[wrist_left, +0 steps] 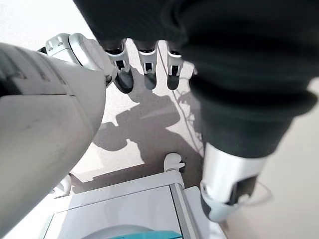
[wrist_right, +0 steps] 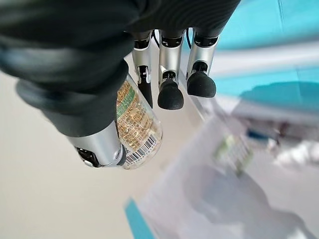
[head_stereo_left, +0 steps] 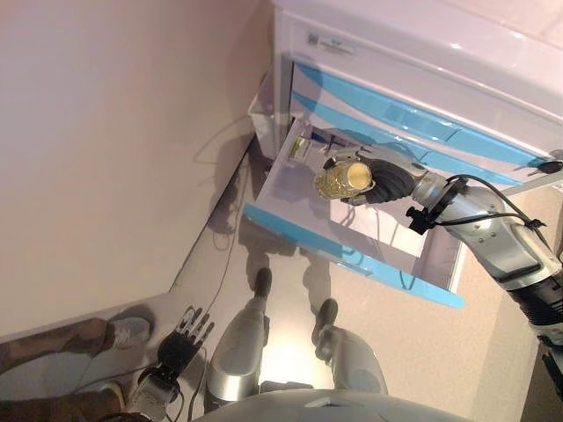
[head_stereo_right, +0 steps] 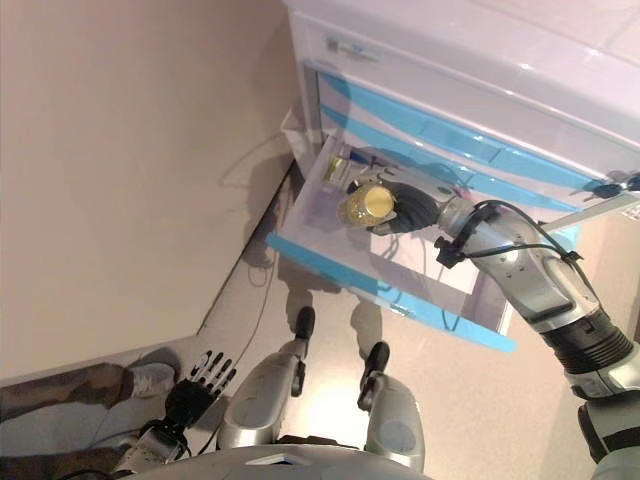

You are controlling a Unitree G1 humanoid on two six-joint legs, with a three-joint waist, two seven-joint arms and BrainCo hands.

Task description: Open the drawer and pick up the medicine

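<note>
At the far left of the head views we note a person's shoe [head_stereo_left: 130, 331] on the floor [head_stereo_left: 422, 352], beside a beige wall [head_stereo_left: 106, 149].

Next to it, low in the view, our left hand [head_stereo_left: 183, 338] hangs beside the body. Its fingers [wrist_left: 145, 62] are straight and slightly spread, holding nothing and touching nothing.

Moving right, we reach the white cabinet [head_stereo_left: 413, 61] with blue-trimmed drawers. One drawer [head_stereo_left: 352, 255] is pulled out, its blue front edge toward us. A small item [head_stereo_left: 300, 148] lies at the back left corner of the drawer; we cannot identify it.

Above the open drawer, we hold the medicine bottle [head_stereo_left: 345, 178] in our right hand [head_stereo_left: 387, 180]. The bottle is a small clear container with yellowish contents and a printed label with a barcode, seen end-on in the head views. In the right wrist view the thumb [wrist_right: 99, 144] presses the bottle [wrist_right: 137, 127] against the nearest finger, while the other fingers stand apart, off the bottle. The bottle is lifted clear of the drawer floor.
</note>
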